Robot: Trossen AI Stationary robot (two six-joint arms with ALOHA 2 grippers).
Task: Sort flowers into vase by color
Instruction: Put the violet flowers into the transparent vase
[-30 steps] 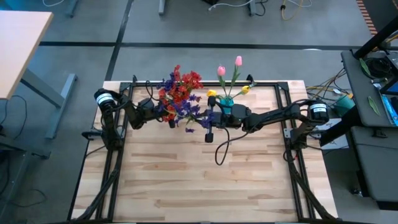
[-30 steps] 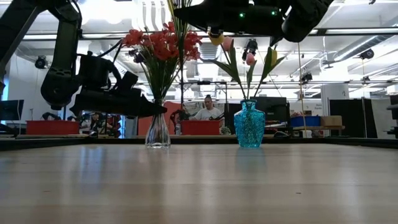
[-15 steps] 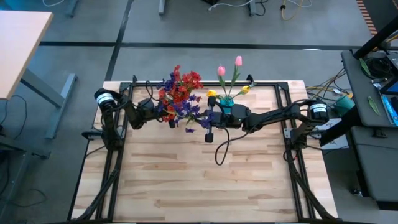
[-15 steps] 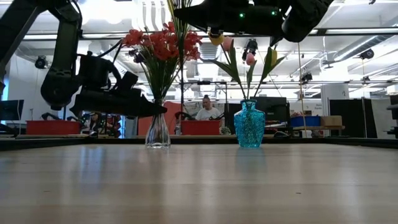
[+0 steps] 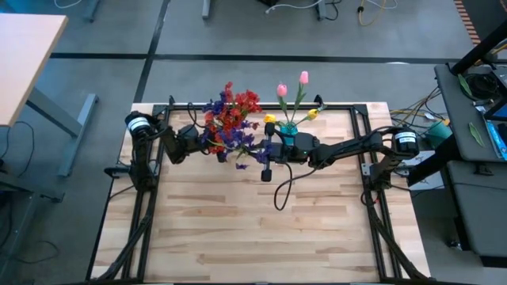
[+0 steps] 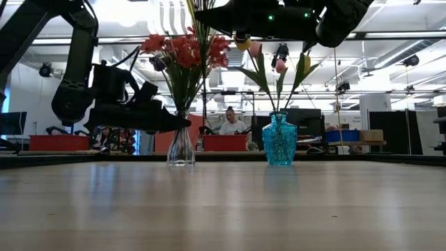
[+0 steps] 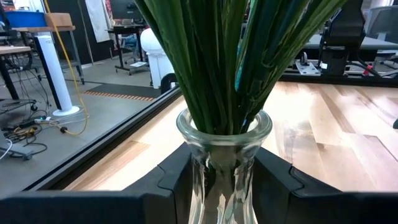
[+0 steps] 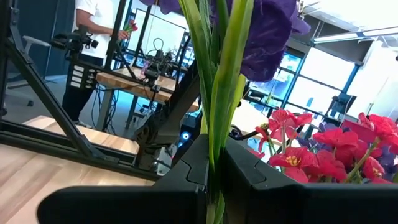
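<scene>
A clear glass vase (image 6: pixel 181 148) stands on the table at the far left and holds red and purple flower clusters (image 5: pixel 231 119) on green stems. My left gripper (image 6: pixel 180 124) is shut on this vase. A blue vase (image 6: pixel 279 140) to its right holds pink and yellow tulip buds (image 5: pixel 291 87). My right gripper (image 5: pixel 257 149) is above the clear vase, high over the table, shut on a purple flower (image 8: pixel 267 34) with green stems. My left gripper pinches the clear vase's narrow neck (image 7: pixel 222 163) just below the rim, one finger (image 7: pixel 174 180) on each side. The fingers come level from the table's left. The vase stands upright with its base on the table. My right gripper pinches the purple flower's green stems (image 8: pixel 214 146) between its two fingers, below the bloom. The fingers come level from the table's right and lie across the stems. The stems stand about upright with the bloom above the fingers. Where the lower ends reach is hidden.
The two vases stand close together near the table's far edge. The wide wooden tabletop (image 5: pixel 261 229) lies bare toward the near edge. A black frame rail (image 5: pixel 150 206) runs along the table's sides. A person (image 6: pixel 230 122) sits in the room beyond.
My left gripper has gone a little toward the table's right edge, and the clear vase with its flowers has slid along the table with it, still upright, closer to the blue vase. My right gripper has kept still.
</scene>
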